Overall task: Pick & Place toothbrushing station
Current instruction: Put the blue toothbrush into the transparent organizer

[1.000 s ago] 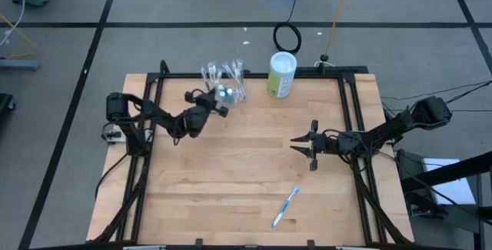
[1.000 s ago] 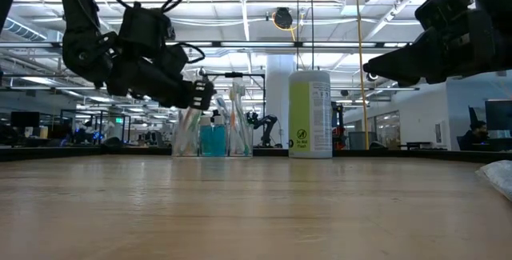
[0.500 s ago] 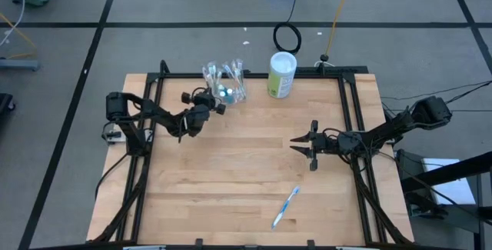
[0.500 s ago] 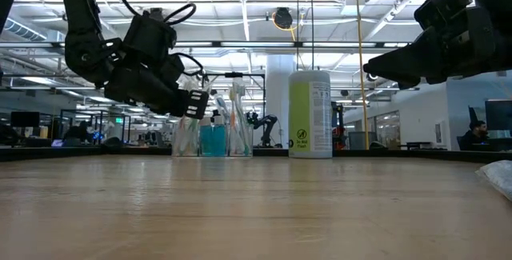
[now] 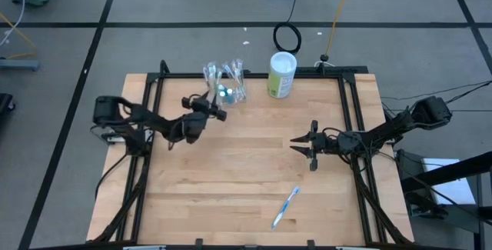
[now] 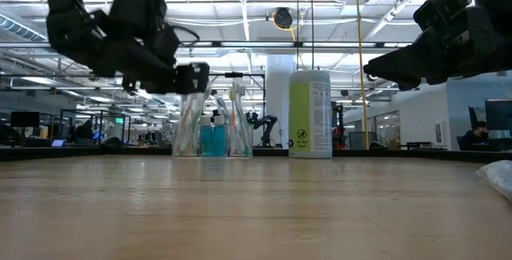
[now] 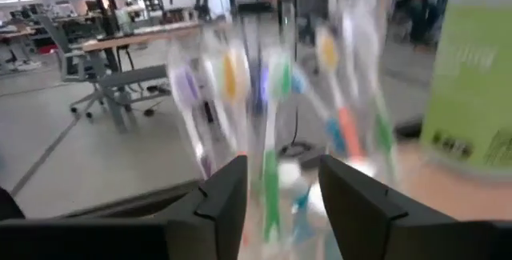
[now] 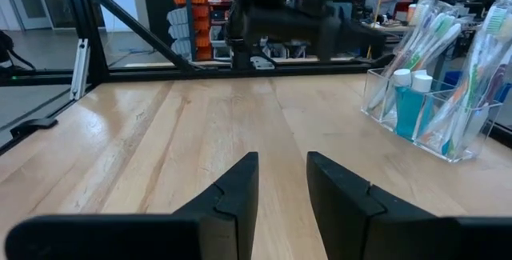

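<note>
Both grippers are empty: your left gripper (image 5: pixel 217 110), fingers apart, faces the clear plastic toothbrush holder (image 5: pixel 224 85); right gripper (image 5: pixel 295 144) waits mid-table, parted.

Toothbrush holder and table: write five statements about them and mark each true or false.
1. The clear toothbrush holder stands upright near the table's far edge. True.
2. The left pincer is clamped on the holder. False: its fingers stand apart, clear of the holder.
3. A loose toothbrush lies flat on the table's near side. True.
4. The white-and-green canister has tipped over. False: it stands upright beside the holder.
5. The right pincer holds a toothpaste tube. False: it holds nothing, out over mid-table.
</note>
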`<state>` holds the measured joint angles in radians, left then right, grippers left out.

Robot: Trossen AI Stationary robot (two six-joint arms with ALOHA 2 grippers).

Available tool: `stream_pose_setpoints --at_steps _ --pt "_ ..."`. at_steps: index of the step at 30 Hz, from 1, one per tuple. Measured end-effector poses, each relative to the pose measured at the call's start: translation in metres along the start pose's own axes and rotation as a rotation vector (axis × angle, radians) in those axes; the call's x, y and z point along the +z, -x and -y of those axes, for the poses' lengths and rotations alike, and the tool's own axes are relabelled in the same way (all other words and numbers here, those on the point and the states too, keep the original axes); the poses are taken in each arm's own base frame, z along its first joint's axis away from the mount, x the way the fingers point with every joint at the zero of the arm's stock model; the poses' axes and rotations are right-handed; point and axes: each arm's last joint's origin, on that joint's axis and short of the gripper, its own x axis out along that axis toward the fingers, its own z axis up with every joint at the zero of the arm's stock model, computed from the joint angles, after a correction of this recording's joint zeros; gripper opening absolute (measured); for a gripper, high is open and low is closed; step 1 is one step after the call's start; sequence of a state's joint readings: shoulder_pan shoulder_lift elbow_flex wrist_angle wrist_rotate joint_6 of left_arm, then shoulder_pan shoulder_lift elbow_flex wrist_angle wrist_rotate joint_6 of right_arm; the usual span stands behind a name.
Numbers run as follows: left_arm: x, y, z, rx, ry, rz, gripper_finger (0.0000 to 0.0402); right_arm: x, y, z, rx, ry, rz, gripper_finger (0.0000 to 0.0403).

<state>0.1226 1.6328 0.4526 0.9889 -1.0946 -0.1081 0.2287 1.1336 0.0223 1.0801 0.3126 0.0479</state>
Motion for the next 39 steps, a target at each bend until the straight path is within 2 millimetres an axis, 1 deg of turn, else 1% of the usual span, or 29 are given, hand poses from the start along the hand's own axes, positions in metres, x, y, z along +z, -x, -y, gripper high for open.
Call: stream_pose_setpoints --at_steps 3,6,8,10,13,14,15,17,19,21,23,25,27,30,33,36,39 --pt "0.016 0.017 0.004 -0.063 0.058 0.033 0.0171 0.001 0.000 0.000 -0.001 0.049 0.014 0.0102" --pt "0.031 0.040 0.011 -0.235 0.138 0.055 0.0171 0.008 0.000 0.000 -0.022 0.143 0.080 0.0102" --pt "0.036 0.055 0.016 -0.359 0.182 0.057 0.0167 0.015 0.001 0.000 -0.035 0.160 0.150 0.0102" --pt "0.037 0.067 0.021 -0.485 0.189 0.050 0.0161 0.021 0.002 0.000 -0.030 0.153 0.203 0.0102" --pt "0.036 0.083 0.028 -0.662 0.173 0.037 0.0152 0.024 0.001 -0.003 0.050 0.157 0.231 0.0102" --pt "0.035 0.087 0.030 -0.717 0.167 0.031 0.0149 0.025 -0.001 -0.004 0.084 0.166 0.222 0.0102" --pt "0.034 0.090 0.031 -0.761 0.155 0.026 0.0146 0.030 -0.005 -0.007 0.122 0.168 0.233 0.0102" --pt "0.034 0.092 0.032 -0.818 0.136 0.027 0.0142 0.042 -0.013 -0.015 0.228 0.165 0.256 0.0104" --pt "0.035 0.092 0.033 -0.836 0.141 0.030 0.0138 0.045 -0.020 -0.026 0.374 0.135 0.188 0.0109" --pt "0.036 0.092 0.033 -0.835 0.165 0.029 0.0136 0.040 -0.023 -0.039 0.505 0.096 0.054 0.0120" --pt "0.035 0.090 0.032 -0.830 0.173 0.022 0.0137 0.038 -0.023 -0.052 0.577 0.085 -0.056 0.0134" --pt "0.034 0.090 0.032 -0.827 0.182 -0.001 0.0139 0.030 -0.019 -0.062 0.598 0.100 -0.150 0.0150" --pt "0.031 0.090 0.032 -0.824 0.188 -0.032 0.0140 0.019 -0.014 -0.068 0.581 0.135 -0.233 0.0165" --pt "0.028 0.090 0.032 -0.820 0.184 -0.062 0.0140 0.002 -0.006 -0.073 0.568 0.179 -0.306 0.0182" --pt "0.024 0.089 0.032 -0.806 0.178 -0.095 0.0140 -0.017 -0.001 -0.074 0.578 0.180 -0.392 0.0192" --pt "0.022 0.089 0.032 -0.798 0.181 -0.115 0.0140 -0.029 -0.004 -0.078 0.591 0.205 -0.424 0.0194" --pt "0.020 0.088 0.031 -0.795 0.163 -0.127 0.0140 -0.042 -0.009 -0.082 0.610 0.289 -0.446 0.0192"
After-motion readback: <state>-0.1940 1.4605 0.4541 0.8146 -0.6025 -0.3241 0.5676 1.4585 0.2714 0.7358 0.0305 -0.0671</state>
